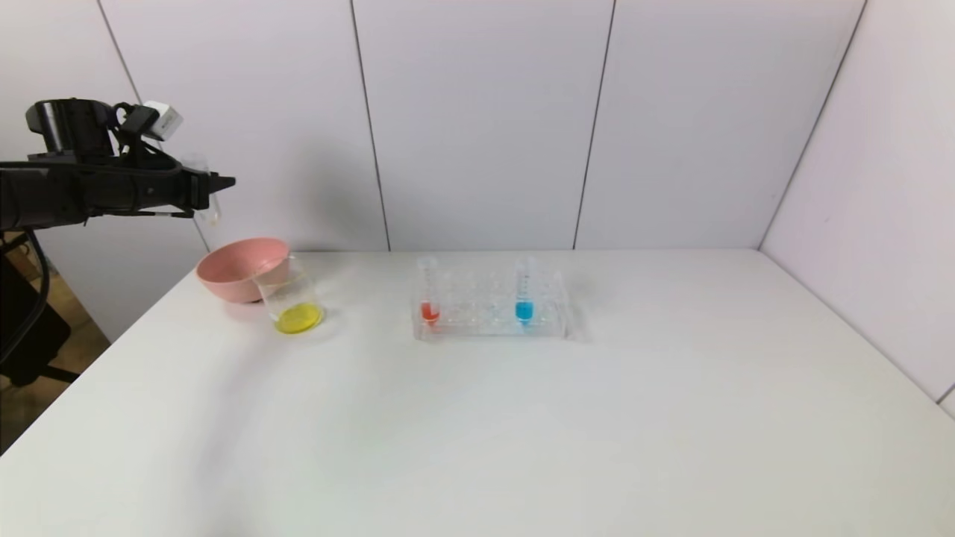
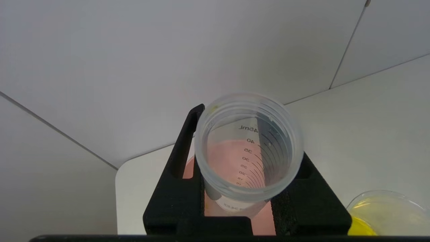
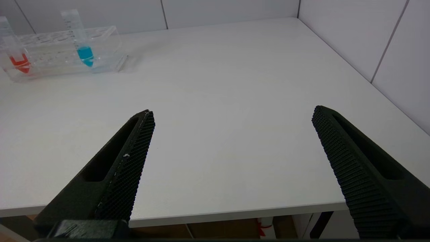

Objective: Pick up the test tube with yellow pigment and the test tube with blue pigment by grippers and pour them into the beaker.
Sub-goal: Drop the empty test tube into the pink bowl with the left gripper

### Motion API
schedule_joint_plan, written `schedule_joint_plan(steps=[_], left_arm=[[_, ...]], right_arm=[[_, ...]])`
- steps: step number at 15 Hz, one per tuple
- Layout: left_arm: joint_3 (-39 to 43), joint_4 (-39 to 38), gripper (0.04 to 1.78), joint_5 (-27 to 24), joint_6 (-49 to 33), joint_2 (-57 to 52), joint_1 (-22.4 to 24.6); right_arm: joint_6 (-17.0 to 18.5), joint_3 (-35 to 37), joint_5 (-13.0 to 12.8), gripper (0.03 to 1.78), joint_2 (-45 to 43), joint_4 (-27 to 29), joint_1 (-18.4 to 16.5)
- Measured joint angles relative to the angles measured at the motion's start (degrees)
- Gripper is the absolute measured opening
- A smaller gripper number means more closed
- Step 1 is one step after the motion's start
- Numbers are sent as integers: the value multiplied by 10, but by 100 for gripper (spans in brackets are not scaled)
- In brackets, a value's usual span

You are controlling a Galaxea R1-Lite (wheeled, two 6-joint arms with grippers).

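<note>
Head view. Left gripper (image 1: 216, 186): raised above the pink bowl (image 1: 242, 268), at the table's (image 1: 477, 418) far left corner, clamped on a clear tube (image 1: 209, 209) that looks emptied. Beaker (image 1: 292, 298): just in front of and beside the bowl, a yellow pool at its base. Rack (image 1: 492, 306): mid-table, well apart from the beaker, holding the red tube (image 1: 428, 294) at its left end and the blue tube (image 1: 525, 294) toward its right, both upright.

Left wrist view. Fingers (image 2: 181, 161) pressed on either side of the tube (image 2: 248, 148), seen mouth-on, graduations visible inside, no liquid seen. Bowl (image 2: 235, 161) showing pink through it. Beaker (image 2: 386, 215) at the edge, yellow inside.

Right wrist view. Right gripper (image 3: 231, 141): fingers (image 3: 134, 158) wide apart, nothing between them, low over the table's (image 3: 235, 84) near edge. Rack (image 3: 60, 53), blue tube (image 3: 80, 38), red tube (image 3: 15, 47) well away.
</note>
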Motion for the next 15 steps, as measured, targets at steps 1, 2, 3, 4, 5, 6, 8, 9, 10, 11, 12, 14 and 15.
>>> schedule_joint_plan(steps=[1, 2, 3, 4, 5, 6, 8, 9, 10, 11, 12, 14, 15], left_arm=[[7, -29, 54, 0, -14, 4, -1], [16, -62, 54, 0, -35, 7, -4], [28, -98, 54, 1, -57, 11, -8], [42, -136, 54, 2, -81, 15, -12], [52, -165, 54, 3, -97, 19, -14], [60, -181, 54, 4, -101, 22, -15], [72, -183, 54, 4, -101, 25, -15], [79, -183, 54, 4, -100, 26, -15], [85, -182, 54, 4, -95, 25, -15], [92, -182, 54, 4, -94, 25, -15], [100, -183, 54, 4, -94, 24, -14], [117, -184, 54, 4, -95, 20, -13], [127, -183, 54, 4, -94, 17, -14]], right_arm=[[0, 0, 0, 171, 0, 0, 0], [0, 0, 0, 171, 0, 0, 0], [0, 0, 0, 171, 0, 0, 0], [0, 0, 0, 171, 0, 0, 0], [0, 0, 0, 171, 0, 0, 0], [0, 0, 0, 171, 0, 0, 0], [0, 0, 0, 171, 0, 0, 0], [0, 0, 0, 171, 0, 0, 0], [0, 0, 0, 171, 0, 0, 0], [0, 0, 0, 171, 0, 0, 0], [0, 0, 0, 171, 0, 0, 0], [0, 0, 0, 171, 0, 0, 0], [0, 0, 0, 171, 0, 0, 0]])
